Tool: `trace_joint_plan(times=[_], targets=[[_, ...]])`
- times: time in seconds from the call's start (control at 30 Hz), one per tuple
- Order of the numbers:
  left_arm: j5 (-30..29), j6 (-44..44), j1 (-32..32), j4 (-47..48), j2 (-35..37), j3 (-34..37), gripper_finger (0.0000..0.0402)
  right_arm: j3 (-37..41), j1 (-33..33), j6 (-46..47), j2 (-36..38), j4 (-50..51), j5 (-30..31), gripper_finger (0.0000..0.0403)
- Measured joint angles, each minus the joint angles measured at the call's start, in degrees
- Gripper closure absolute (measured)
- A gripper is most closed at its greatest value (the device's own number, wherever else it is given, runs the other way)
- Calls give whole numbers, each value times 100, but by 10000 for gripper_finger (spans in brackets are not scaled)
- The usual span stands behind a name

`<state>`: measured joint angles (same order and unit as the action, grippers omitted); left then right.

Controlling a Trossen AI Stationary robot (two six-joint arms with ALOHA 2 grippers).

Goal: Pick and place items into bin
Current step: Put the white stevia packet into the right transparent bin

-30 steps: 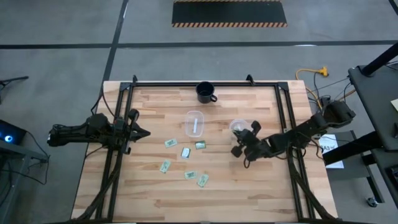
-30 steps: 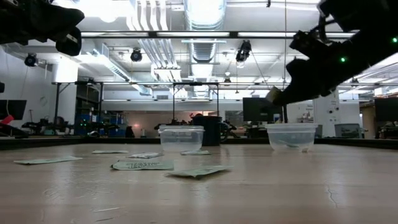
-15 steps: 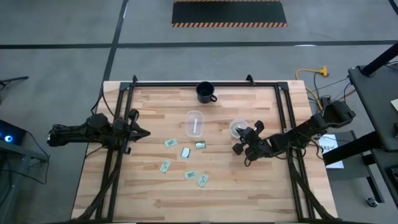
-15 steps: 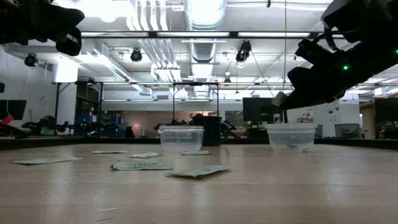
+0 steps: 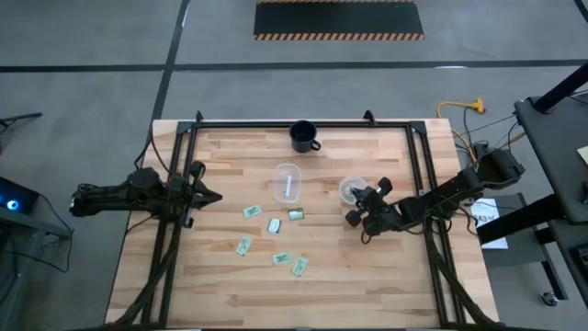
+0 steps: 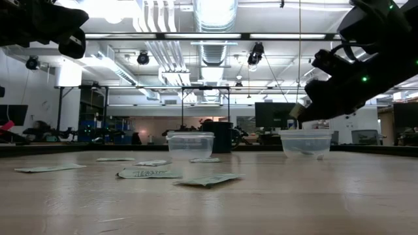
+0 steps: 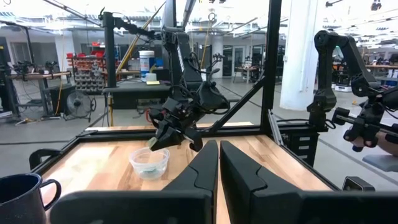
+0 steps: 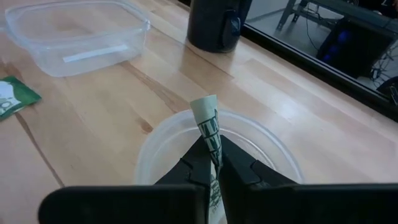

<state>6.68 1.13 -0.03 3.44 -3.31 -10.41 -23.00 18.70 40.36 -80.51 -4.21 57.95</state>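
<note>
Right gripper [image 8: 214,163] pinching green-white packet [image 8: 208,121] upright (folded), directly above round clear cup [image 8: 155,152]; left gripper [image 7: 219,163] pressed together.

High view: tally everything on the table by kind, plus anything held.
Loose packets on the table: 6
Packet held in the right gripper: 1
Clear rectangular tub: 1
Clear round cup: 1
Dark mug: 1
Total: 10, not counting anything inside the round cup, which cannot be told.

The table [image 5: 367,276] is pale, matt wooden planking. The round cup [image 8: 273,155] and rectangular tub [image 8: 74,37] are clear plastic. The mug [image 5: 303,136] is dark and glossy.
</note>
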Motion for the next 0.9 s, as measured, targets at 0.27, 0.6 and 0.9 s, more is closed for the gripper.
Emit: trace_joint_plan(times=[0.27, 0.6, 0.9], targets=[[-1, 0, 0, 2, 0, 0, 401, 2, 0, 15, -2, 300, -135, 358], [0, -1, 0, 2, -2, -1, 401, 2, 0, 15, -2, 317, -142, 291], [-2, 0, 2, 2, -2, -2, 401, 0, 0, -2, -2, 322, -140, 242]])
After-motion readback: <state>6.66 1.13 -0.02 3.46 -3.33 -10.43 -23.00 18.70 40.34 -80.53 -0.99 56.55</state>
